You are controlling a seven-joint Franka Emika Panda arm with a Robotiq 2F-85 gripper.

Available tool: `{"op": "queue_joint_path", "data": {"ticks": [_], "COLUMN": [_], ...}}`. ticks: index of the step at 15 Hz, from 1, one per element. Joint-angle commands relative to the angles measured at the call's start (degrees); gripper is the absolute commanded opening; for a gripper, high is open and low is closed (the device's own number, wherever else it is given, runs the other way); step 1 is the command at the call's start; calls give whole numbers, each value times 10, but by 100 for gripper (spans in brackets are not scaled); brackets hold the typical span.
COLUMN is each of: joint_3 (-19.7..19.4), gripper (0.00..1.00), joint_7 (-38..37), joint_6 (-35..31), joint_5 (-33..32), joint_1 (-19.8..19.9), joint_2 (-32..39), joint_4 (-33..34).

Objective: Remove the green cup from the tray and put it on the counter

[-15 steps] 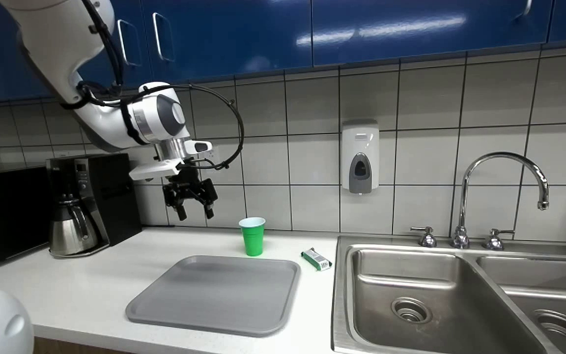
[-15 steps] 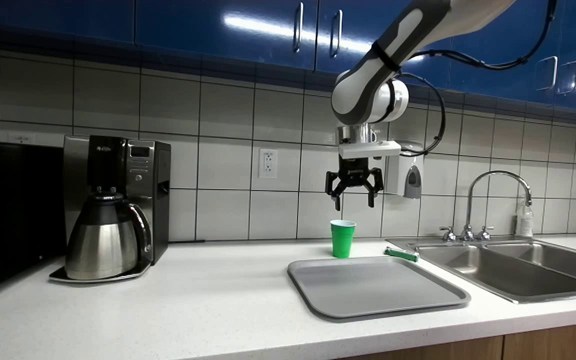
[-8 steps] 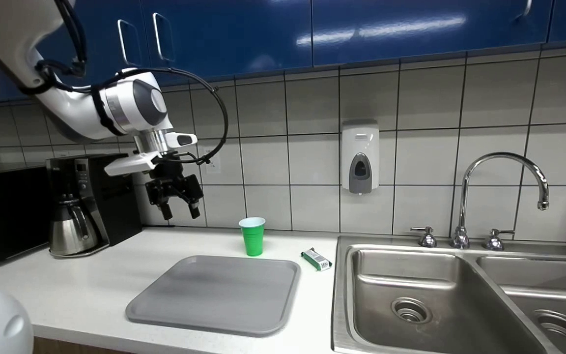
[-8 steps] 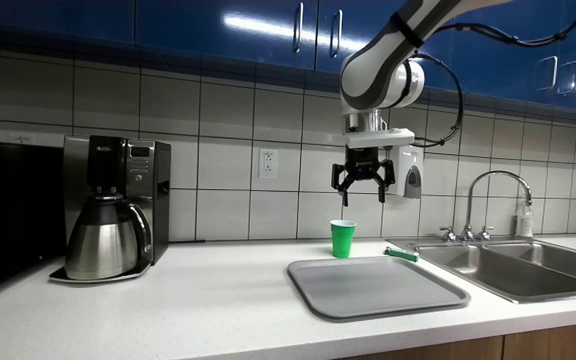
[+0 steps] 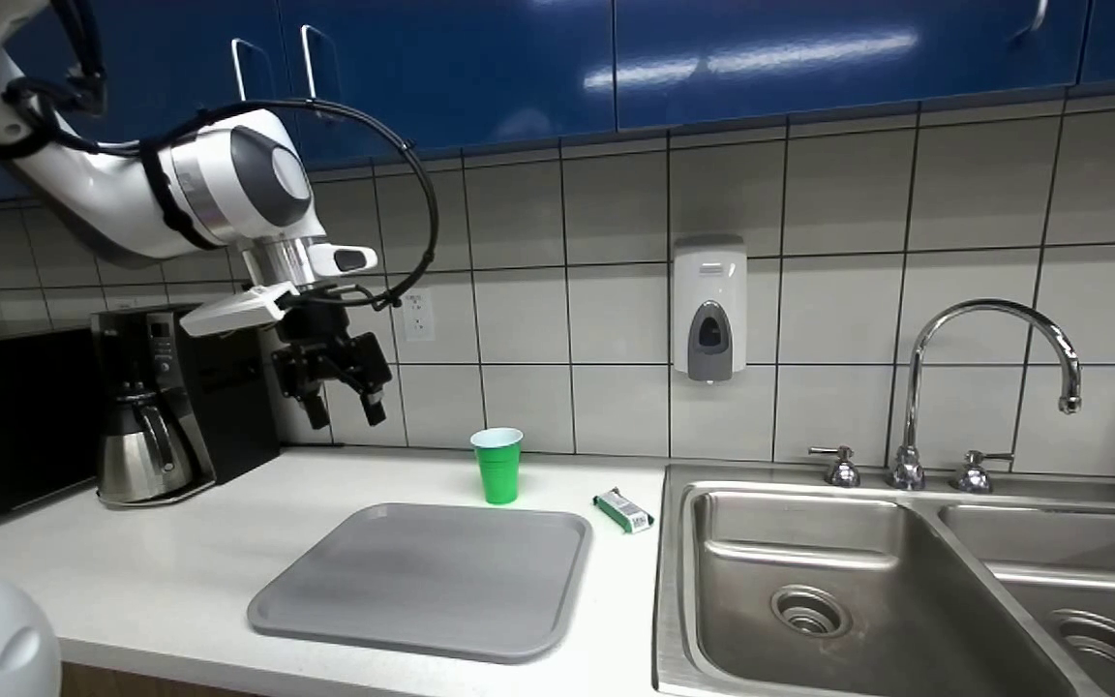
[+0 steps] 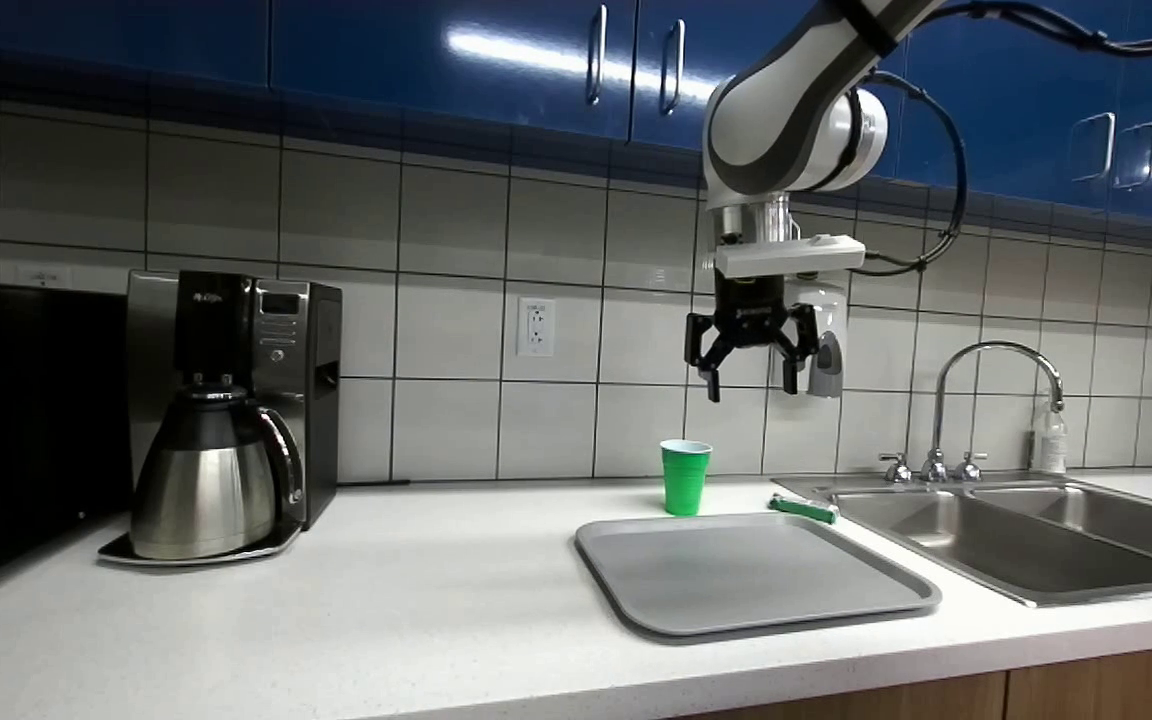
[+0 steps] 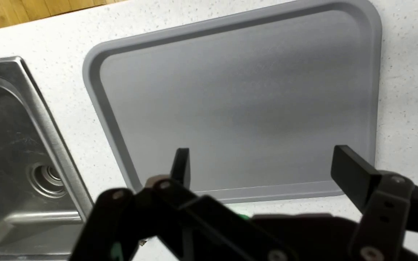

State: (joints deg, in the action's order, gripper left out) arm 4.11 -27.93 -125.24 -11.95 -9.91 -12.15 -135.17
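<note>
The green cup (image 5: 497,472) stands upright on the white counter (image 5: 180,581), just behind the back edge of the grey tray (image 5: 422,581). The cup also shows in an exterior view (image 6: 685,482). In the wrist view only a sliver of the cup (image 7: 243,216) shows; the gripper hides the remainder. The tray (image 7: 238,101) lies flat with nothing on it. My gripper (image 6: 752,388) points down in the air, well above the counter and apart from the cup. In the wrist view the gripper (image 7: 263,159) has its fingers wide apart with nothing between them.
A small green wrapped bar (image 5: 624,511) lies between cup and steel sink (image 5: 799,561). The faucet (image 5: 993,310) rises behind the sink. A coffee maker with a steel pot (image 6: 206,500) stands on the counter's other side. Blue cabinets (image 6: 436,60) hang above, close to the arm.
My arm has moved away from the cup, leftward in an exterior view and right and slightly up in an exterior view. The gripper has stayed open. The cup and tray have not moved.
</note>
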Motion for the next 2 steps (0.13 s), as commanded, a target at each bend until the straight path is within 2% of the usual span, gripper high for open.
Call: {"op": "queue_joint_path", "data": {"ticks": [1,2], "joint_3": [22,22], "gripper": [100,100], "joint_7": [5,5], "joint_6": [0,0], "joint_5": [6,6], "joint_1": [23,23], "joint_2": [-1,-1], "joint_4": [0,-1]}}
